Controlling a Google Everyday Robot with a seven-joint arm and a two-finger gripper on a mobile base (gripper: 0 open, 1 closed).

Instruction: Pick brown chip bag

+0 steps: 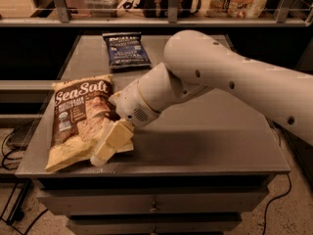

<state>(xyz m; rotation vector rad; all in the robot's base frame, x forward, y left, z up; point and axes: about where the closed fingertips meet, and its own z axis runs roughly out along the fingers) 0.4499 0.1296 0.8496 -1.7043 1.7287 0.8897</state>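
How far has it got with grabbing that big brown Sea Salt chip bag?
The approach looks done: the pale gripper is at the lower right edge of the large brown crinkly chip bag. The grasp is in hand; it has no hold yet. Lifting is left, since the bag lies flat on the grey metal table. The small dark blue chip bag lies apart at the back.

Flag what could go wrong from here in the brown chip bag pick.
1. The gripper is low at the lower right edge of the brown chip bag, not over its middle. A grasp there may catch only the crinkly rim and slip.
2. The bag lies flat with its bottom corner near the front edge of the table. A sideways nudge could push it off.
3. The arm covers part of the bag's right side, so contact is hard to confirm.
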